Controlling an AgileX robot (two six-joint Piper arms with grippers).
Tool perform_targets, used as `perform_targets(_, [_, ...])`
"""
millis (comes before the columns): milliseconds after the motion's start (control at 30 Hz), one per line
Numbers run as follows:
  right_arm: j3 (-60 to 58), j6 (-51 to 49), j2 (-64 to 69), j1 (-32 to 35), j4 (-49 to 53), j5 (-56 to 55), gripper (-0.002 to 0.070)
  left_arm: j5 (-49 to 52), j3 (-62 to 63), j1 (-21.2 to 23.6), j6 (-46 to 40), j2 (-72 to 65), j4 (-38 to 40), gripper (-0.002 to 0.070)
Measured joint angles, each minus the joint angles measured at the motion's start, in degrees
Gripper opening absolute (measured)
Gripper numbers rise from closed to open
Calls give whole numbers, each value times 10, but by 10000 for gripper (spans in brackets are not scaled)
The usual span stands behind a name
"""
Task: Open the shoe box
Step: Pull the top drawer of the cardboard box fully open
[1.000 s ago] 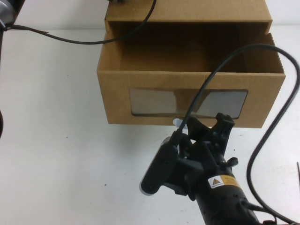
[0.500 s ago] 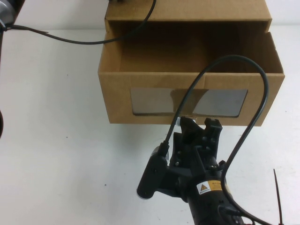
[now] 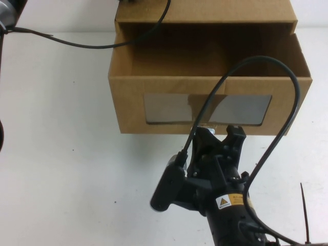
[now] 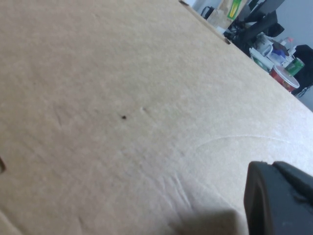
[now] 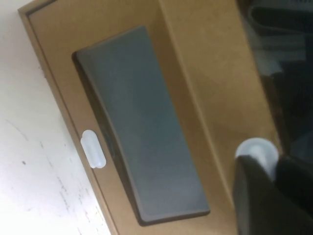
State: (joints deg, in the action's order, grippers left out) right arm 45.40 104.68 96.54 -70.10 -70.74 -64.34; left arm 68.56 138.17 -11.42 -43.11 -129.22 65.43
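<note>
Where the white tabletop (image 3: 56, 169) meets its far side, the cardboard shoe box (image 3: 205, 13) sits with its drawer (image 3: 128, 110) pulled out toward the robot, the inside in shadow.

Right arm (image 3: 230, 215): comes up from the near edge, stretched low and pointed straight at the drawer front. A black cable (image 3: 287, 102) loops high over it.

Right gripper (image 3: 220, 133): just at the lower edge of the drawer front, below the grey window (image 3: 169, 108). Fingers stand apart.

Only the high view takes in the whole box and the drawer's open top.

The right wrist view shows plainly a small white tab (image 5: 93, 149) on the drawer front's bottom edge, beside the window.

The left wrist view shows the left gripper (image 4: 279, 196) as one dark corner close against plain cardboard, which nearly fills the view. Its grip cannot be told.
</note>
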Motion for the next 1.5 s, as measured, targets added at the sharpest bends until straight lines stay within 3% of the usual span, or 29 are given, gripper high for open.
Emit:
perform_targets(500, [1,3,1,-14,-31,-4,8,0,0,0,0,-1,1,-8])
perform_targets(1500, [-37,5,-28,-234,-237,-46,8,2,0,0,1,-1,1,-8])
